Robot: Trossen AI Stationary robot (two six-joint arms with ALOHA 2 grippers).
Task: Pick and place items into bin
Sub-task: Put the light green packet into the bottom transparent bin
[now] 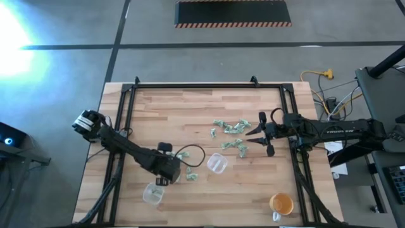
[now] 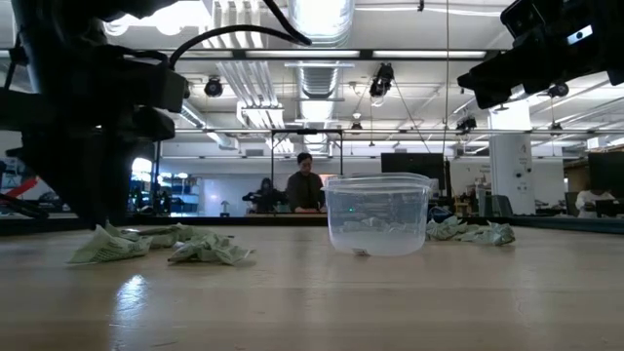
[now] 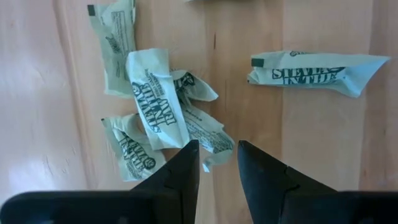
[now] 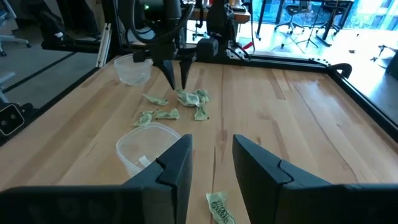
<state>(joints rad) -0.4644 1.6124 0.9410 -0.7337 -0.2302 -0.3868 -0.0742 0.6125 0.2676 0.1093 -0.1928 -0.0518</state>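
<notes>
Two arms over a wooden table [image 1: 183,111] strewn with green-and-white packets.

Taking the clear cup [image 1: 217,164] at mid-table as landmark: the left gripper [image 1: 174,178] hangs just to its left, fingers [image 3: 177,177] a little apart with nothing between them, tips above a small cluster of packets [image 3: 161,118]; a second clear cup [image 1: 152,193] lies beyond it, nearer the front edge. The right gripper [image 1: 261,135] hovers to the cup's right and farther back, fingers a little apart, beside the main scatter of packets [image 1: 231,134]. An orange cup [image 1: 281,204] stands at the front right corner.
</notes>
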